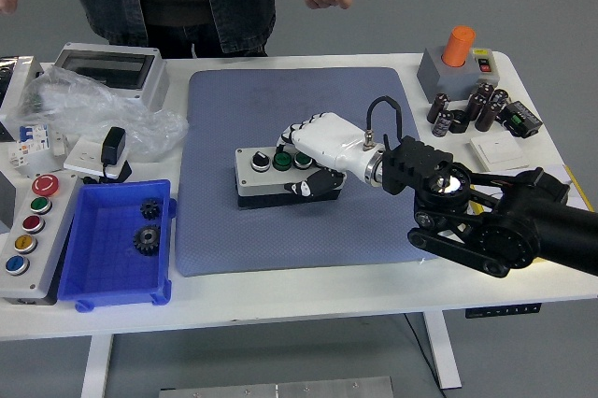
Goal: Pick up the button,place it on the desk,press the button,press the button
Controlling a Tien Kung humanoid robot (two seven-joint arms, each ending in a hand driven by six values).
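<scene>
Head view: button box [264,174] at frame centre on blue mat [299,164], long axis running left-right, buttons facing up. Grey body, white top, one black and two green buttons. Right hand [313,150] clasps box's right end, fingers curled over top.

A white table [374,288] is covered at its centre by a blue-grey mat [299,230]. A blue bin [93,288] and a grey button panel [28,220] are set near left; a grey box with an orange knob [455,63] far right.
</scene>
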